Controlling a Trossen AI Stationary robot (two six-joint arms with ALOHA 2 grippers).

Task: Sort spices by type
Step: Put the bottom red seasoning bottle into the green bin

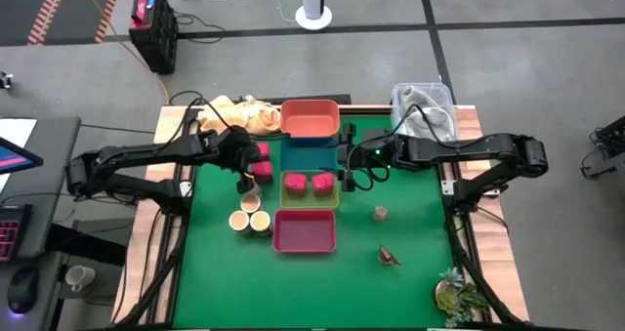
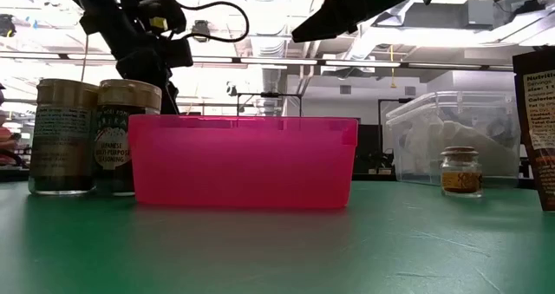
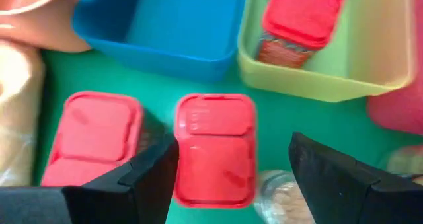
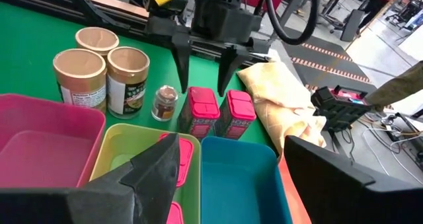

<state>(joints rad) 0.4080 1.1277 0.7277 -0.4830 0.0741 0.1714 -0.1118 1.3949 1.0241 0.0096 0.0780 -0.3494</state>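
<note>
Spanning green table [image 1: 215, 272], grey floor [image 1: 508, 67] beyond; left pincer [image 1: 246, 182], right pincer [image 1: 348, 171] both agape

Left claw [image 4: 203, 60] open above two pink blocks [image 4: 218, 112] beside cloth [image 4: 281, 95]
</note>
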